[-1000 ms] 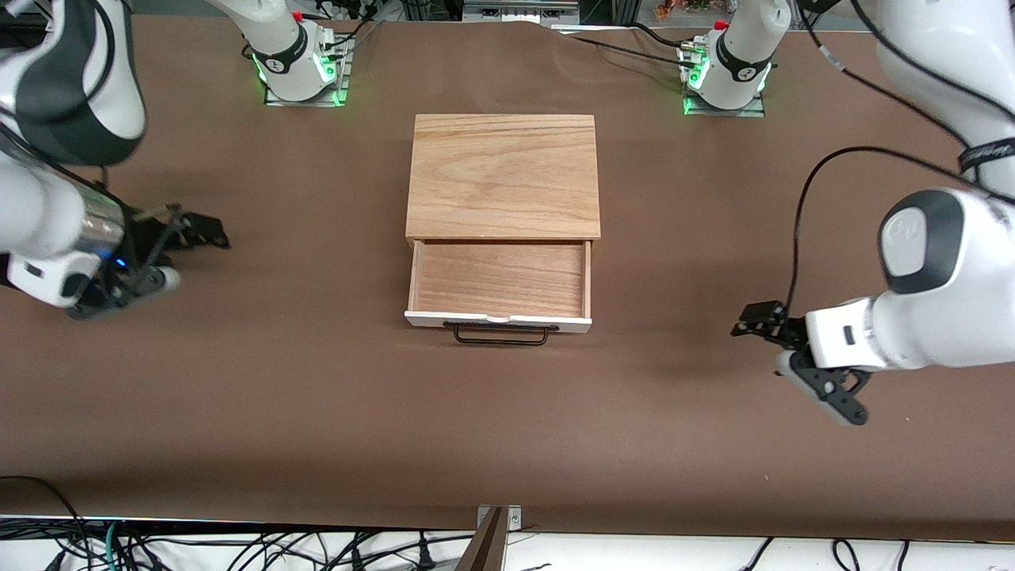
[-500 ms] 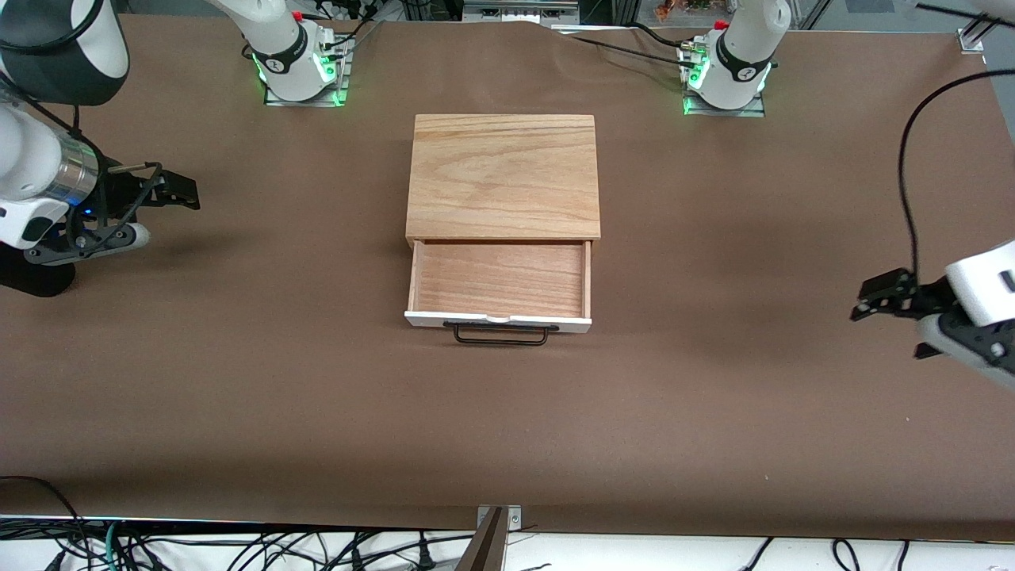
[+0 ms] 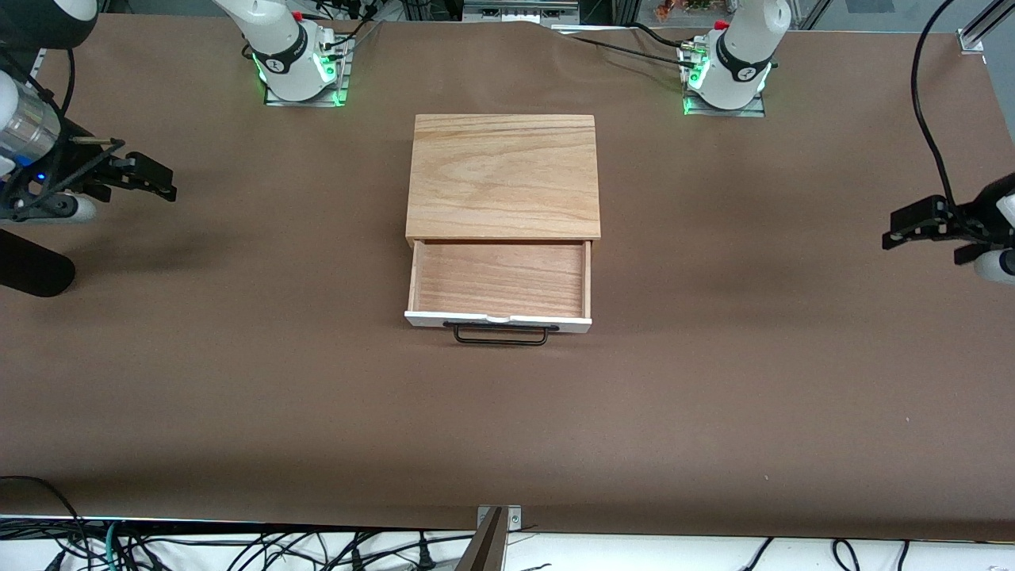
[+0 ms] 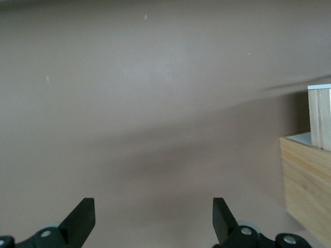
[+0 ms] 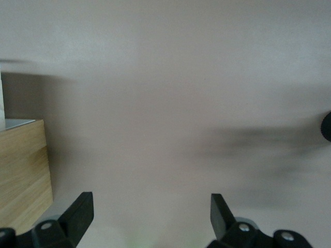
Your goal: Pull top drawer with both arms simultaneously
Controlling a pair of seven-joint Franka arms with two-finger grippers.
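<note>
The top drawer point(image 3: 499, 277) stands pulled out of the wooden cabinet point(image 3: 503, 174) in the middle of the table. Its wood-grain floor is bare, and its white front panel point(image 3: 498, 320) and black bar handle point(image 3: 501, 337) face the front camera. My left gripper point(image 3: 900, 226) is open and empty over the table near the left arm's end, well away from the drawer. My right gripper point(image 3: 161, 182) is open and empty over the right arm's end. The left wrist view shows open fingers point(image 4: 83, 219) and a cabinet edge point(image 4: 305, 186). The right wrist view shows open fingers point(image 5: 77, 214) and a cabinet edge point(image 5: 23, 170).
The brown table cover point(image 3: 714, 396) surrounds the cabinet. The green-lit arm bases point(image 3: 297, 67) point(image 3: 725, 75) stand along the table edge farthest from the front camera. Cables hang below the table's near edge point(image 3: 238, 547).
Both grippers have drawn away from the drawer toward their own ends of the table and toward the bases' side. The drawer has not moved.
</note>
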